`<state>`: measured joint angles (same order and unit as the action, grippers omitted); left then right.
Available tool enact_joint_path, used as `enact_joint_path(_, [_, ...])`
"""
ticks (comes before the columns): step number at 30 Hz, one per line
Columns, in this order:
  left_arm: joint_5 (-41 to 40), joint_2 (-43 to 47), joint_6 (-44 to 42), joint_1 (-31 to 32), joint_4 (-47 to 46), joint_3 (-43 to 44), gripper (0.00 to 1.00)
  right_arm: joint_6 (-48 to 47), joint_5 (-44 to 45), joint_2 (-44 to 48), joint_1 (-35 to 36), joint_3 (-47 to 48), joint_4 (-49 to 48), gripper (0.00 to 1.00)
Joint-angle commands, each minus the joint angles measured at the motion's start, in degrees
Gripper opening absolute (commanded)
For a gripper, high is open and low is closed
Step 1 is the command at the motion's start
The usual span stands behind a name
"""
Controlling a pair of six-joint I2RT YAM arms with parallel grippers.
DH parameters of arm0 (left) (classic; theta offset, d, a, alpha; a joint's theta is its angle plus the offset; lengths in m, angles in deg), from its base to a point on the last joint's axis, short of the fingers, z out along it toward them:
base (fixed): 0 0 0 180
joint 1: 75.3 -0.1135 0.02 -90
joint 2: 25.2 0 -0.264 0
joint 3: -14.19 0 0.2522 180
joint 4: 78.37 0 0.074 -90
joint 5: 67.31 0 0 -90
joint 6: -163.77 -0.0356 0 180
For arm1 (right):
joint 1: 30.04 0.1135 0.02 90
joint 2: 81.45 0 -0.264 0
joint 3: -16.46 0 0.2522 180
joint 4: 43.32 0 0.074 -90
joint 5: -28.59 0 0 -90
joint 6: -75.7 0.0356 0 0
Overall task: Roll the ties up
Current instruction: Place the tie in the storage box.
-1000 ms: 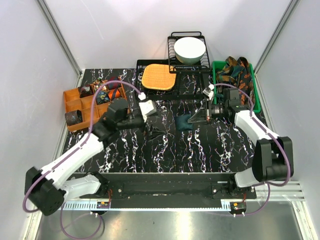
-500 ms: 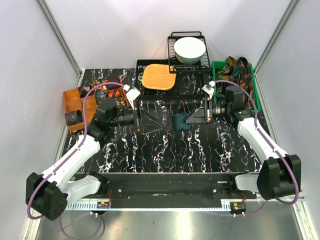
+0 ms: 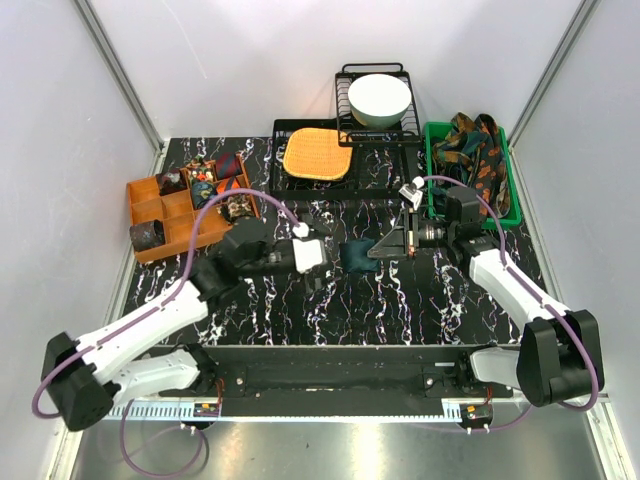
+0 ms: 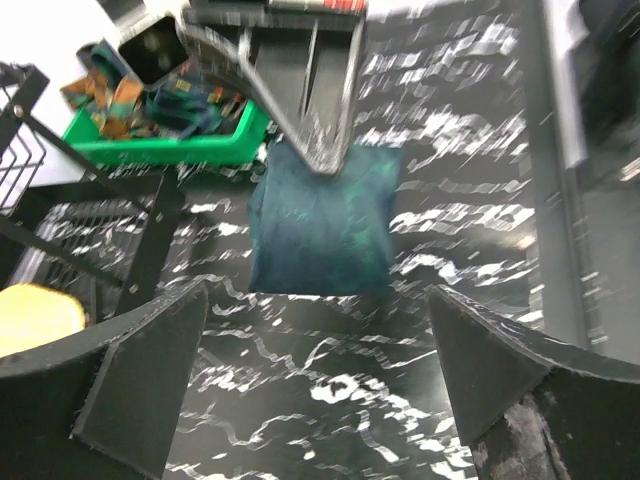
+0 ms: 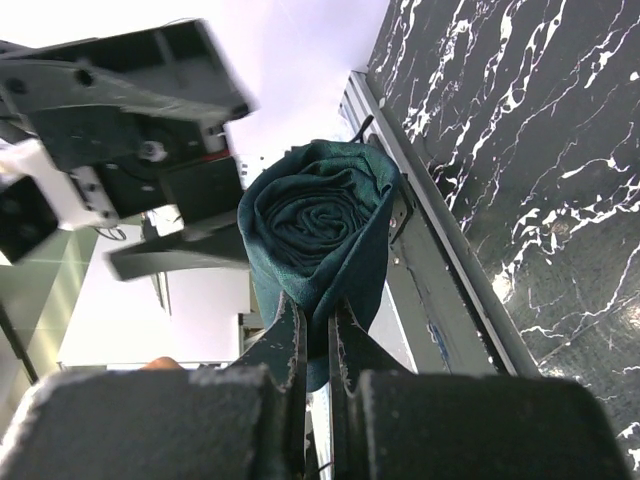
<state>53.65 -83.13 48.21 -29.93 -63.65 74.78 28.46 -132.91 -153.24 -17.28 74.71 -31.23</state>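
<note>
Rolled teal tie (image 3: 356, 252) pinched in right gripper (image 5: 314, 315), axis 3 to 9 o'clock. Left gripper (image 4: 315, 320) spread wide, just beside at 9 o'clock

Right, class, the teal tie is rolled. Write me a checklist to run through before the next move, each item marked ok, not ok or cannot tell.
1. The teal tie is wound into a coil: ok.
2. The right pincer is shut on the coil: ok.
3. The left pincer is open, facing the coil, not touching it: ok.
4. The tie's loose end is tucked in: cannot tell.
5. The orange tray has a free compartment: ok.
</note>
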Motion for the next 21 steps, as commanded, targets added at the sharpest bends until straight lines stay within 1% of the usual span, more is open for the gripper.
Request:
enact_joint_path(1, [-5.1, -3.0, -9.3, 0.6, -5.3, 0.3, 0.99, 2.9, 0.1, 1.6, 0.8, 0.2, -5.5, 0.00])
enact_joint_path(7, [-4.3, -7.8, -7.0, 1.4, -6.3, 3.3, 0.99, 1.3, 0.1, 1.3, 2.4, 0.5, -3.8, 0.00])
enact_joint_path(14, [-2.2, -9.9, -6.0, 2.5, -5.9, 4.2, 0.99, 1.7, 0.1, 0.9, 2.9, 1.3, -4.1, 0.00])
enact_joint_path(21, [-2.4, -13.0, -6.4, 3.7, -4.8, 7.8, 0.99, 4.4, 0.1, 0.3, 4.0, 1.0, -7.5, 0.00])
